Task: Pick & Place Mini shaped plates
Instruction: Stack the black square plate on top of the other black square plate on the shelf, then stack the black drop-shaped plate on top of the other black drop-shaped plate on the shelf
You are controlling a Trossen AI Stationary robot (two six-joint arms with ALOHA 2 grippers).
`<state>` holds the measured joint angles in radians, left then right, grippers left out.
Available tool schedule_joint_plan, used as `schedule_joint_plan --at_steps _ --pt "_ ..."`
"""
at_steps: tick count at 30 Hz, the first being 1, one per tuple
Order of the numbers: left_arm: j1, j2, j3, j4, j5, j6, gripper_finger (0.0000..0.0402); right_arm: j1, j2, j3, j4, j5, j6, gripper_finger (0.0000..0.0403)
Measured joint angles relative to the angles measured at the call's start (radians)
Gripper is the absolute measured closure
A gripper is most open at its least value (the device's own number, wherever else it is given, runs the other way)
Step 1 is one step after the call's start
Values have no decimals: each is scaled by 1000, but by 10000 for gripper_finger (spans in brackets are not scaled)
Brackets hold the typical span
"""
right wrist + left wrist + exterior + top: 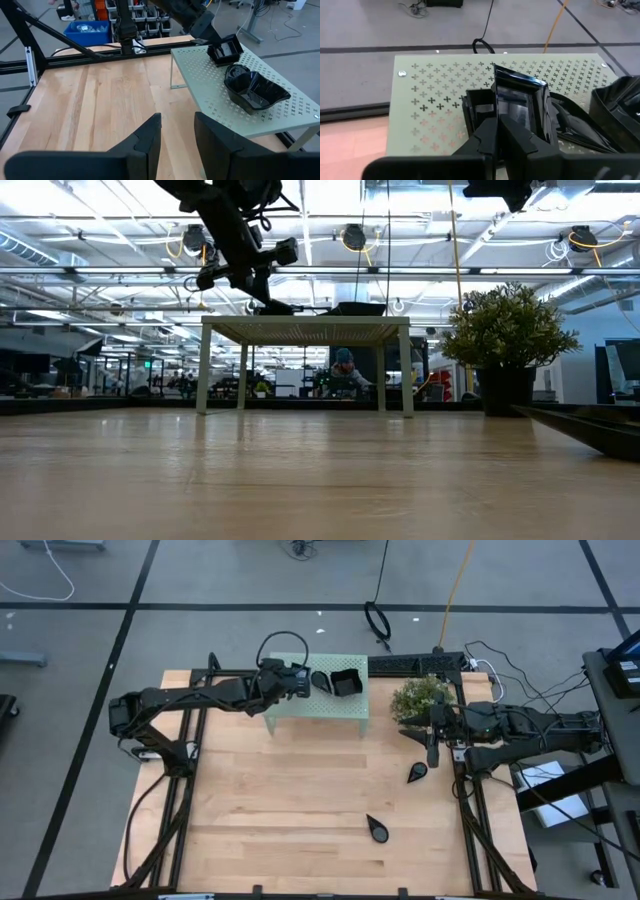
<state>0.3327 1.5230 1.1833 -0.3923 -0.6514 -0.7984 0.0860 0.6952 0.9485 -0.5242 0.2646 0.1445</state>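
Over the left part of the mint-green perforated metal stand point(318, 708), the left tool point(501, 131) is gripping a small glossy black square dish point(517, 107), its fingers clamped together on the dish's rim and holding it tilted just above the stand's top. To the right of that, a teardrop-shaped glossy black dish point(321, 681) and a larger curved-rim black square dish point(346, 683) are resting on the stand. Right of the stand, beside the bushy green potted plant point(420, 697), the right tool point(176, 131) is waiting over the light wooden tabletop point(300, 800) with its fingers standing apart and gripping nothing. In front of the stand, two more black teardrop dishes point(418, 773) point(377, 829) are lying on the tabletop.
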Motion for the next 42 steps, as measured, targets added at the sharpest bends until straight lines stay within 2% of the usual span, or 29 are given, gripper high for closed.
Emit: schedule_joint_plan --at_steps 4,11,21,29,33,38,42 --pt "13 0 0 0 2 13 380 0 0 0 0 0 0 298" --pt "41 0 0 0 123 17 376 0 0 0 0 -2 34 298" --pt "62 -29 0 -1 138 83 315 0 0 0 0 -3 35 298" --pt "59 -103 0 28 146 89 269 0 0 0 0 -4 48 298" --pt "50 -132 0 111 316 89 254 0 0 0 -8 -4 53 298" --pt "0 -131 0 254 574 90 256 0 12 0 -89 -4 71 298" --pt "-83 -130 0 357 647 99 264 0 61 0 -260 -8 158 298"
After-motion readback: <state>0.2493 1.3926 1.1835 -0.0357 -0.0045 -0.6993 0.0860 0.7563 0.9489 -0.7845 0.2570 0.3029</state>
